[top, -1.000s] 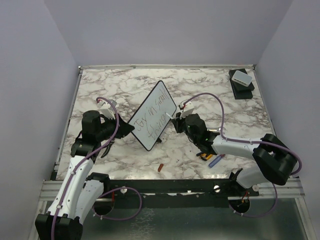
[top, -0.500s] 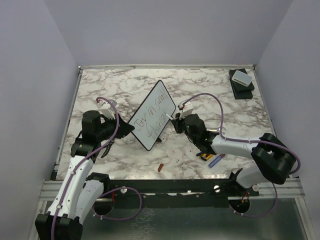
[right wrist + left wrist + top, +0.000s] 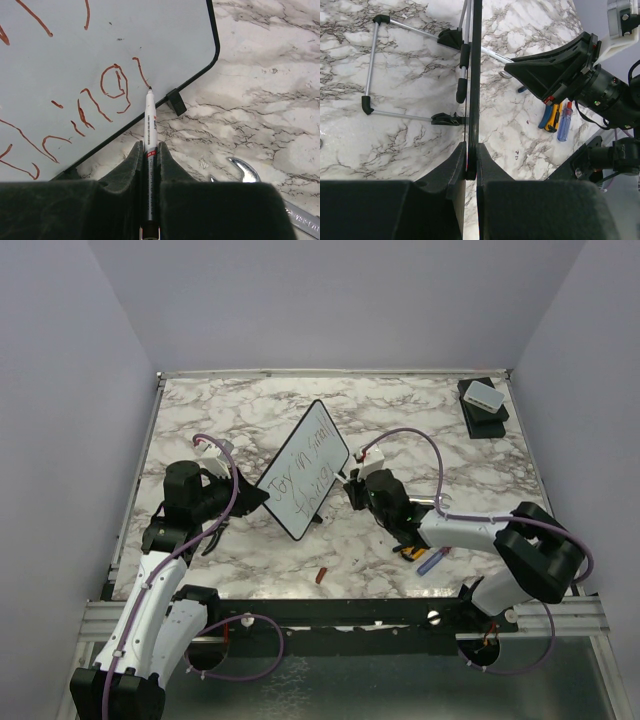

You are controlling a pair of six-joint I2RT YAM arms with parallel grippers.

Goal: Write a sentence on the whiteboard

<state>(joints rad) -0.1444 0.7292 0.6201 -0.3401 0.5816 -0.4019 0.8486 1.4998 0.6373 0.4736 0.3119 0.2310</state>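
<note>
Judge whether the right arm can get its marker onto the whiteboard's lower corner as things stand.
Probably yes: the right hand grips the marker, its tip at the whiteboard beside the last stroke of the sentence, with nothing between.

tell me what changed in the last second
The right hand, gripping the marker, crept slightly toward the near edge along the whiteboard, and its elbow swung left. The left hand kept clamping the whiteboard's edge, and the whiteboard barely moved.
</note>
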